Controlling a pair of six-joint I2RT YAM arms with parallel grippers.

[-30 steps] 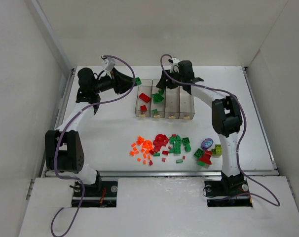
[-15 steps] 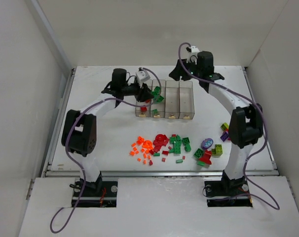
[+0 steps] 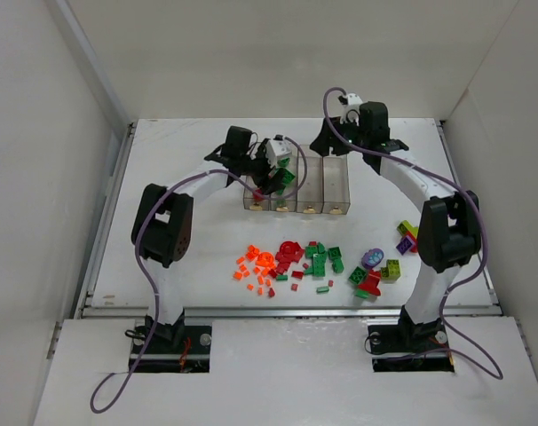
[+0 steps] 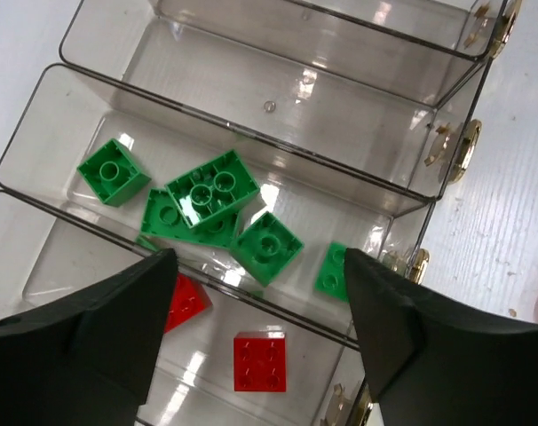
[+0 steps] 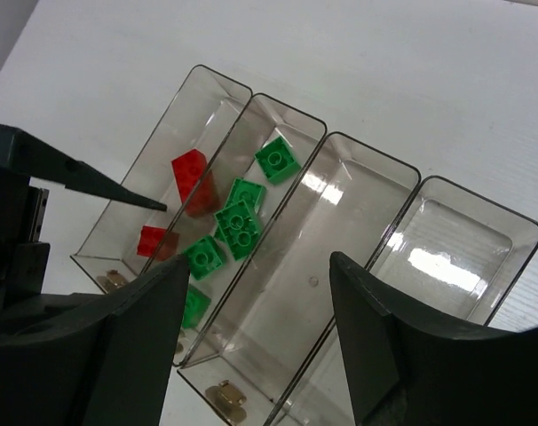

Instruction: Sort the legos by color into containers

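While the left gripper (image 4: 258, 288) and the right gripper (image 5: 260, 266) both hang wide open and empty over the row of clear bins (image 5: 447, 257), red bricks (image 4: 259, 362) lie in the leftmost bin, green bricks (image 4: 211, 191) in the one beside it, and loose bricks (image 3: 313, 262) are scattered on the table (image 3: 189, 240) between the arms.

Top external: high at 6 o'clock, facing down on the white table (image 3: 198, 231).
Wrists: close above; all share the clear plastic rectangular bins (image 3: 336, 182) at 12 o'clock.
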